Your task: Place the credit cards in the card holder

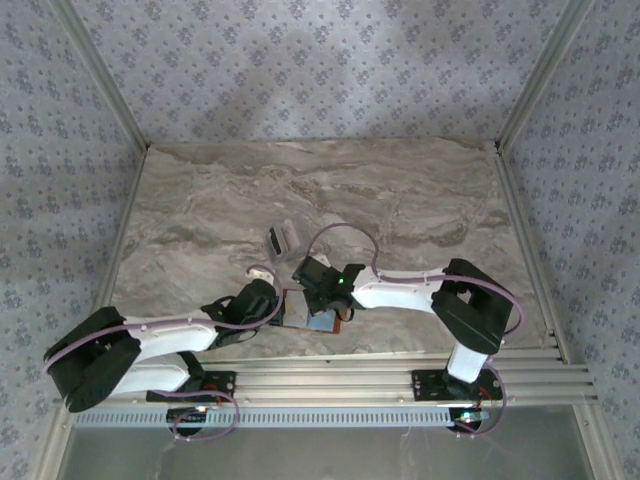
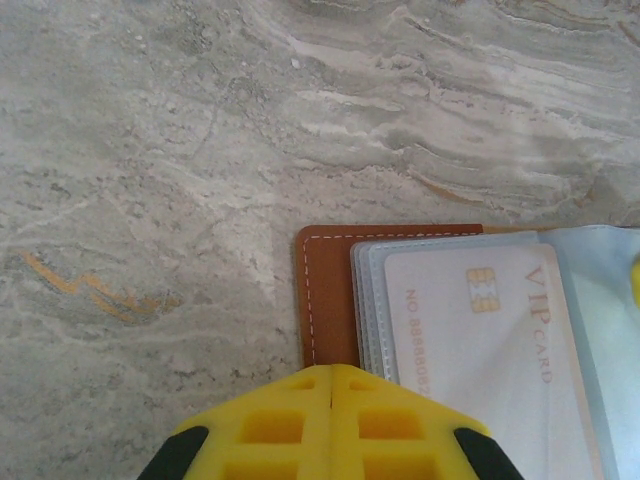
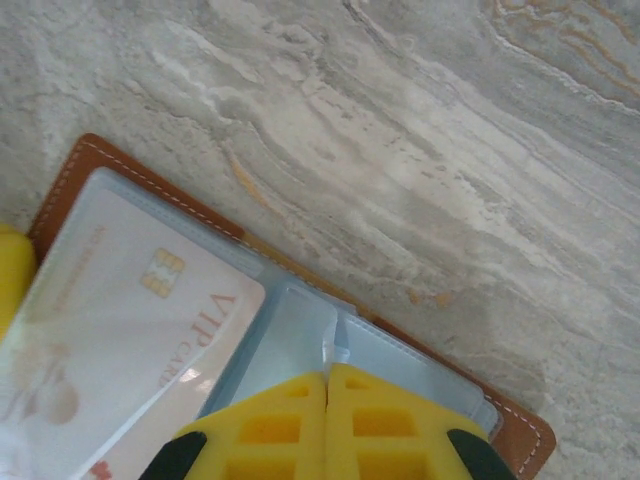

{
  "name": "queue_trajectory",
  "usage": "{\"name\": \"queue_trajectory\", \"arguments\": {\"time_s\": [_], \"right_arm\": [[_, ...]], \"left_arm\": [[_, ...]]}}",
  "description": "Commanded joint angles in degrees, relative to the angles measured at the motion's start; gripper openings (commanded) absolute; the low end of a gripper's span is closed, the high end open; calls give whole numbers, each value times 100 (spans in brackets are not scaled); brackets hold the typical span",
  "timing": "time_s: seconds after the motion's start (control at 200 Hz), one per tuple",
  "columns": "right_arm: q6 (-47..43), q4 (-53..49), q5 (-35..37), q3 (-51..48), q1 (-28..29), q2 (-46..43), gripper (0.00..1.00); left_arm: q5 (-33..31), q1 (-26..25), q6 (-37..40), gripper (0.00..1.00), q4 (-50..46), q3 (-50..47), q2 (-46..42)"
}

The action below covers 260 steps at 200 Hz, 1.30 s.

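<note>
Card holder (image 2: 325,290) lies open on the marble counter (image 2: 150,150), a VIP card (image 2: 480,330) inside its clear sleeves. Left end effector (image 2: 331,385), fingers pressed together, sits at its brown edge. Right end effector (image 3: 327,375), likewise closed, is over the sleeves. More credit cards (image 1: 285,238) lie farther back.

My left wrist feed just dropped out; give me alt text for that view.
The left gripper, yellow fingers shut, sits at the edge of the open brown card holder. A white VIP card with a gold chip lies among its clear sleeves, on a grey marble table.
</note>
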Motion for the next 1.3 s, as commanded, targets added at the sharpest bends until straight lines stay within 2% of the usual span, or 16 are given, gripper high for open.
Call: {"name": "queue_trajectory", "arguments": {"time_s": [0.0,0.125,0.375,0.515,0.8,0.984,1.069,1.189,1.294], "right_arm": [[-40,-226,-274,290,-6,-23,0],[17,-78,-633,435,-43,98,0],[97,468,-1287,479,-158,365,14],[470,932,-1623,287,-199,434,25],[978,1678,-1828,-359,-156,-14,36],[799,2031,-2294,-526,-106,-270,47],[709,1708,-2028,-502,-110,-460,49],[773,925,-960,-596,-68,-879,52],[1003,1050,-738,-1039,-79,-1126,52]], "left_arm": [[94,-26,-20,4,-171,-49,32],[91,-52,-52,4,-140,-64,39],[98,-97,-126,4,-50,-65,79],[73,-108,-176,4,-15,-83,110],[-15,-103,-227,4,-54,-115,68],[-55,-88,-231,5,-188,-104,-61],[-46,-62,-232,6,-249,-130,-173],[-42,-13,-231,6,-344,-179,-330],[-46,31,-206,7,-395,-205,-421]]}}
